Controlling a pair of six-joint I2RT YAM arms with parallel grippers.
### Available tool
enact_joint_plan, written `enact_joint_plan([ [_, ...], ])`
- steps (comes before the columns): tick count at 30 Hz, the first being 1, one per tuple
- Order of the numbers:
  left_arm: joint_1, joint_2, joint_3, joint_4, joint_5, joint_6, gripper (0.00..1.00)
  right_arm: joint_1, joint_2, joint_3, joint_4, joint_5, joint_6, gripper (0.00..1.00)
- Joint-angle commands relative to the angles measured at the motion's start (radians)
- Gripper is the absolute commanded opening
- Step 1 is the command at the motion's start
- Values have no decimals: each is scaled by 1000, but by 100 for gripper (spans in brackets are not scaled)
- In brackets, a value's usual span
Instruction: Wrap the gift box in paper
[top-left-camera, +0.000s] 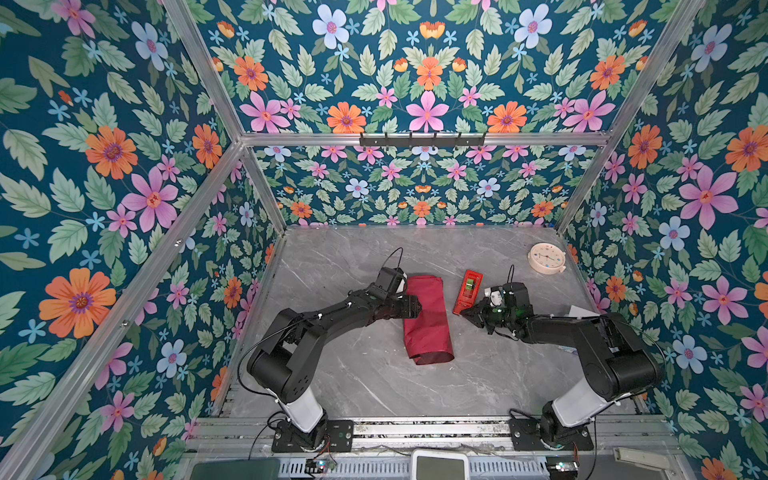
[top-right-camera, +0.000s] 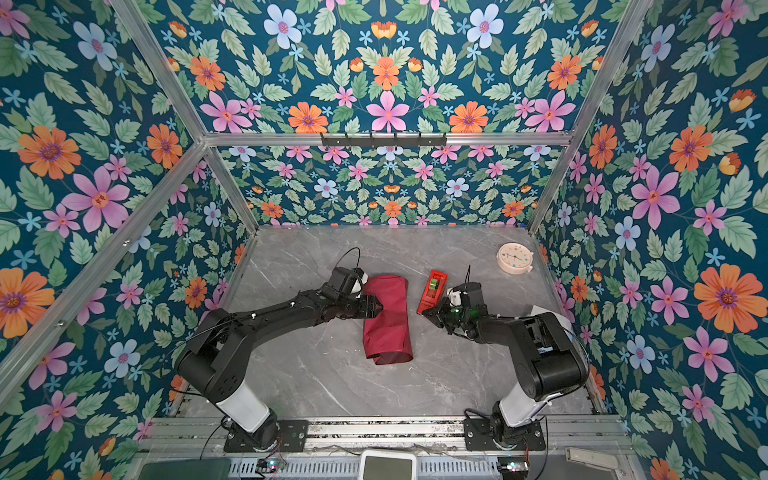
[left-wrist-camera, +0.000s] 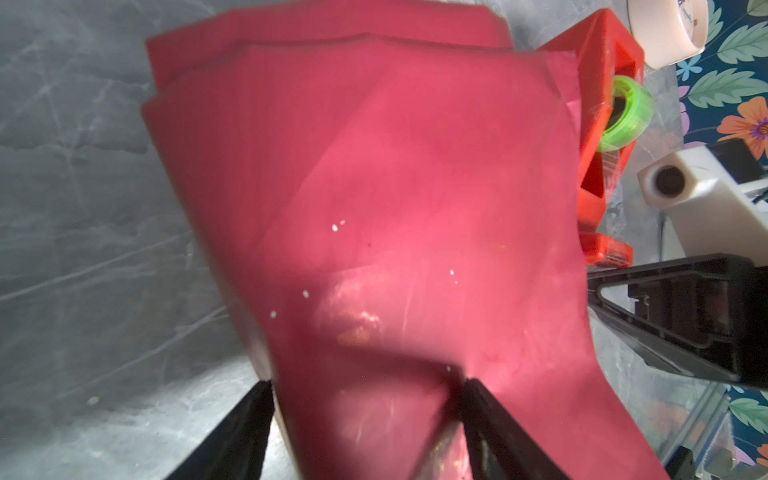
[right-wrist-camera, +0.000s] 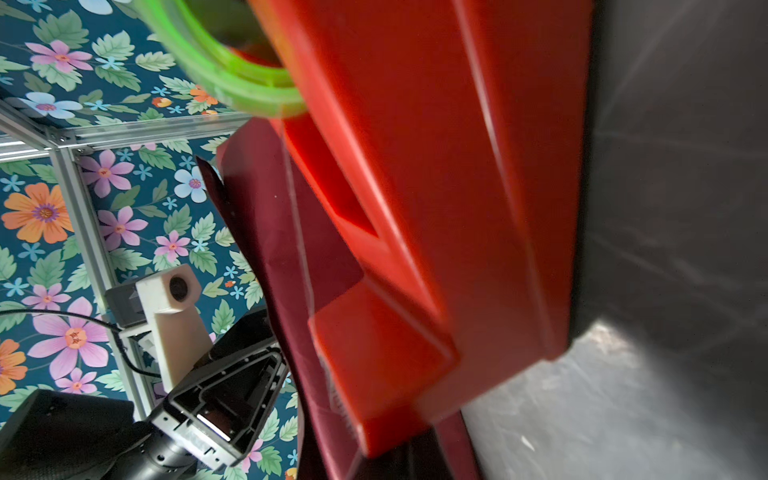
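Left wrist view puts your left gripper (left-wrist-camera: 365, 382) right on the paper (left-wrist-camera: 395, 187). The two black fingers (left-wrist-camera: 249, 419) stand well apart, one at the sheet's edge and the other planted on its maroon face, with paper running on past it. They are spread, gripping the paper-wrapped box between them. The gift box is hidden from you in every view.

In both top views you see the paper (top-left-camera: 428, 324) (top-right-camera: 388, 328) as a long, flattened roll lying about mid-table on the grey table (top-left-camera: 353, 374). Its long axis runs from the back wall toward the arm bases, with the near end leaning slightly to the right. That near end is an open mouth, darker inside, and it faces the bases. The far end shows stacked, stepped edges in the left wrist view. Your left gripper (top-left-camera: 415, 308) (top-right-camera: 376, 308) reaches in from the left and sits on the roll's left edge.

To the right of the roll and apart from it, the red tape dispenser (top-left-camera: 467, 291) (top-right-camera: 432, 291) lies nearly parallel, its near end angled toward the roll. Your right gripper (top-left-camera: 468, 312) (top-right-camera: 430, 314) has its jaws together, with the tip right at that near end. You cannot tell whether it pinches anything there. The right wrist view is filled by the dispenser (right-wrist-camera: 436, 208) and its green tape roll (right-wrist-camera: 216, 79), with the paper (right-wrist-camera: 266, 249) beside them.
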Motion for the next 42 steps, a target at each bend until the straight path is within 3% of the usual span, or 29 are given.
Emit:
enact_joint_plan([
  [1, 2, 20, -9, -158, -113, 23, 73, -2, 2, 11, -158, 51, -63, 0],
  [23, 3, 30, -9, -157, -110, 25, 73, -4, -42, 118, -448, 216, -271, 0],
  [28, 3, 33, -8, -157, -110, 27, 73, -4, -90, 98, -414, 167, -280, 0],
  [36, 3, 41, -8, -152, -107, 25, 73, 22, -313, 82, -467, 25, -331, 0],
  [42, 3, 51, -3, -150, -100, 24, 73, 154, -346, 128, -408, 100, -272, 0],
])
